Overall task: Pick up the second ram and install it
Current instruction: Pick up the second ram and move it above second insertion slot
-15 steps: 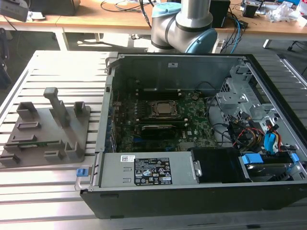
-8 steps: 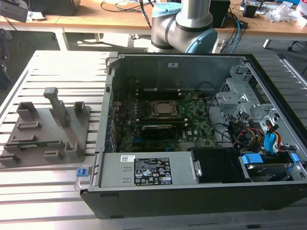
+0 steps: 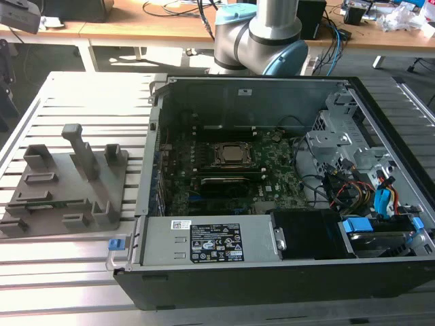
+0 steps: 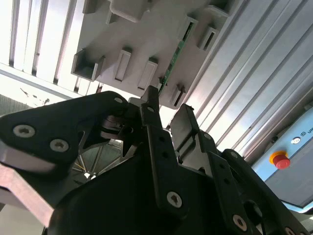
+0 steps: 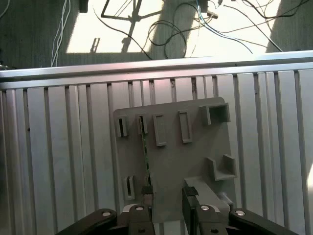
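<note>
Exterior view: the black open computer case (image 3: 251, 98) lies on the slatted aluminium bench (image 3: 61, 272), and a white sticker with dark print (image 3: 214, 246) sits on the metal bar along its near edge. I leave the print unread. Inside lie the large green motherboard (image 3: 279, 180) and a bundle of red, yellow and blue wires (image 3: 380, 193) toward the exterior view's right. The grey plastic holder tray (image 3: 68, 183) rests on the bench at the exterior view's left, just beside the case. My grey and blue arm base (image 3: 262, 34) rises behind the case.

In both wrist views my black claw (image 5: 168, 198) (image 4: 167, 105) hangs over the tray (image 5: 195, 142) (image 4: 142, 29), its fingers (image 5: 146, 192) spread apart with nothing between them. The thin green ram stick (image 5: 145, 156) (image 4: 175, 55) stands on edge in a slot of the tray, and one finger lines up with its near end. I cannot tell whether it touches. The tray's raised grey posts and empty slots crowd around the stick.

In the second wrist view a red round button (image 4: 279, 159) sits on a pale blue panel with cut-off lettering beside it. Loose cables (image 5: 220, 29) trail over the floor beyond the bench in the first wrist view.
</note>
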`<state>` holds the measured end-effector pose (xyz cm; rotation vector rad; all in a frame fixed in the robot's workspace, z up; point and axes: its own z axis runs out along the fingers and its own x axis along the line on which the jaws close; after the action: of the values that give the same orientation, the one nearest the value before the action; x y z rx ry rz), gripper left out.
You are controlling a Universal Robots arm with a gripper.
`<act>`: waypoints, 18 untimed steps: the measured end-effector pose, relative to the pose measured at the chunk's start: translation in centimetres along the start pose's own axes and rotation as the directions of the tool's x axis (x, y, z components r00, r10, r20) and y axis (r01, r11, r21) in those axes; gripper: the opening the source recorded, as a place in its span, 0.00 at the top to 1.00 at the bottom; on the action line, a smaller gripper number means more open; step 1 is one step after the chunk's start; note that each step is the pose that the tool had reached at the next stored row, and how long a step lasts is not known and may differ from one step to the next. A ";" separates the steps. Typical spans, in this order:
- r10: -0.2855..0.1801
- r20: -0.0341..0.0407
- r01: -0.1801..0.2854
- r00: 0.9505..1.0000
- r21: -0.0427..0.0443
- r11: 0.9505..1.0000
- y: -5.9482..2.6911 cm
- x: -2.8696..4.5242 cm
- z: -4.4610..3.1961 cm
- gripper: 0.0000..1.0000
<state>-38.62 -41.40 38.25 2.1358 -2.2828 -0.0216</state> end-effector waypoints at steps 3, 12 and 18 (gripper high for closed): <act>0.000 0.000 0.000 1.000 0.000 1.000 -0.01 0.00 0.35 0.62; 0.000 0.000 0.000 1.000 0.000 1.000 -0.03 0.00 1.30 0.62; 0.000 0.000 0.000 1.000 0.000 1.000 -0.04 0.00 1.76 0.62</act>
<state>-38.62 -41.40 36.49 2.1358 -2.2829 -0.0216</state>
